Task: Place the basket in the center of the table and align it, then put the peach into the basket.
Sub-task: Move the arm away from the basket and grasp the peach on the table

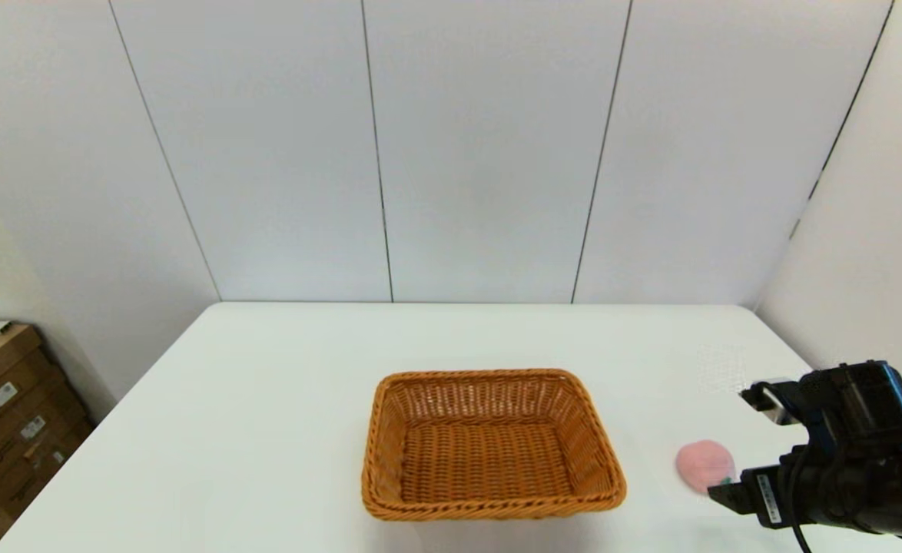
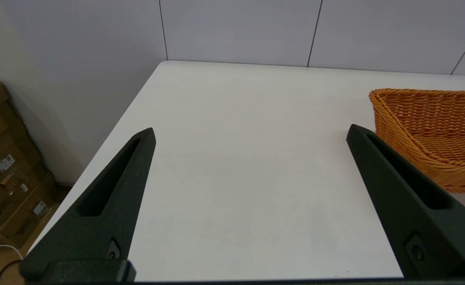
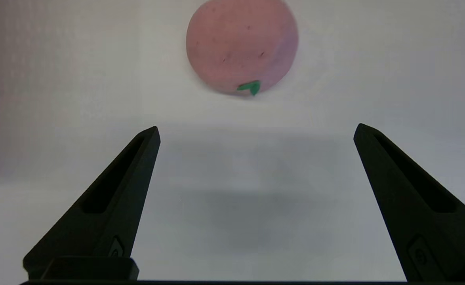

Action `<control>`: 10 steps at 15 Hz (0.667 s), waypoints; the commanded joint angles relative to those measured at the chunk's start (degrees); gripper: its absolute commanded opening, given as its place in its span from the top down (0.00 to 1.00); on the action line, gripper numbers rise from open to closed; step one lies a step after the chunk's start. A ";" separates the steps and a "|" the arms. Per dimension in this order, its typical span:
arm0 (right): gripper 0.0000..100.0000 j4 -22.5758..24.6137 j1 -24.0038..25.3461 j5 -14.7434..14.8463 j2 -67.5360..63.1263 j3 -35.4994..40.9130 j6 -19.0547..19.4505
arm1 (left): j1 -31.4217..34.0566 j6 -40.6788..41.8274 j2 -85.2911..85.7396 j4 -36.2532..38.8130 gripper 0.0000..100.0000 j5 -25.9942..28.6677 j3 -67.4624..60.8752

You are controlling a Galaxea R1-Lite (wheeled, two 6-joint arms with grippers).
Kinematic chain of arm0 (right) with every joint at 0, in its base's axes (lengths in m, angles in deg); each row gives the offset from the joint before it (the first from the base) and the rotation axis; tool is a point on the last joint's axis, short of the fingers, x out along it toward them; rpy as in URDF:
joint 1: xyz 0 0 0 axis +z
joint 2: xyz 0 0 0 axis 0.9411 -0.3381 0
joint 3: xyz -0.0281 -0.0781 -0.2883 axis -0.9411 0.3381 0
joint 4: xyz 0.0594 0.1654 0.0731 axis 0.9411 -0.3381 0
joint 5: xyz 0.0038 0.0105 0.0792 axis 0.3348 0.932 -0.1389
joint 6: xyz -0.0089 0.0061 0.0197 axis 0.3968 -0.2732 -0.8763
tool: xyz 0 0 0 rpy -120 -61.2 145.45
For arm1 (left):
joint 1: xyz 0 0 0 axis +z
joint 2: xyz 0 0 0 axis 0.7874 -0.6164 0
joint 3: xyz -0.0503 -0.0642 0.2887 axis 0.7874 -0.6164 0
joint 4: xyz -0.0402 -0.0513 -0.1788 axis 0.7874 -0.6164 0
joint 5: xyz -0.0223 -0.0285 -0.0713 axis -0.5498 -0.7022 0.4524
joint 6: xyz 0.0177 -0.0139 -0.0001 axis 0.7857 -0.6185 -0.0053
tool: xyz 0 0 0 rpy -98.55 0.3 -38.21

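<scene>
The orange-brown wicker basket (image 1: 489, 445) stands empty near the middle of the white table (image 1: 266, 399), toward its front edge. The pink peach (image 1: 704, 465) lies on the table to the right of the basket, apart from it. My right gripper (image 1: 735, 449) is just right of the peach, open, with nothing between its fingers. In the right wrist view the peach (image 3: 242, 45) lies just beyond the fingertips of that gripper (image 3: 256, 130), green leaf mark facing it. My left gripper (image 2: 250, 132) is open over bare table, with the basket (image 2: 434, 134) off to one side.
Stacked cardboard boxes (image 1: 5, 415) stand on the floor beside the table's left edge, also in the left wrist view (image 2: 2, 170). Panelled walls close off the back and right side of the table.
</scene>
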 commanded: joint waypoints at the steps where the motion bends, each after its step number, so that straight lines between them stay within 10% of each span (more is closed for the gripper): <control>1: 0.00 0.20 0.26 -0.69 -2.88 -0.08 0.02 | 0.01 -0.03 -0.02 -0.02 0.00 -0.02 0.00; 10: 0.00 15.93 1.05 -1.30 -16.77 -0.52 -1.82 | -0.07 -0.12 -0.02 -0.02 0.00 -0.11 0.00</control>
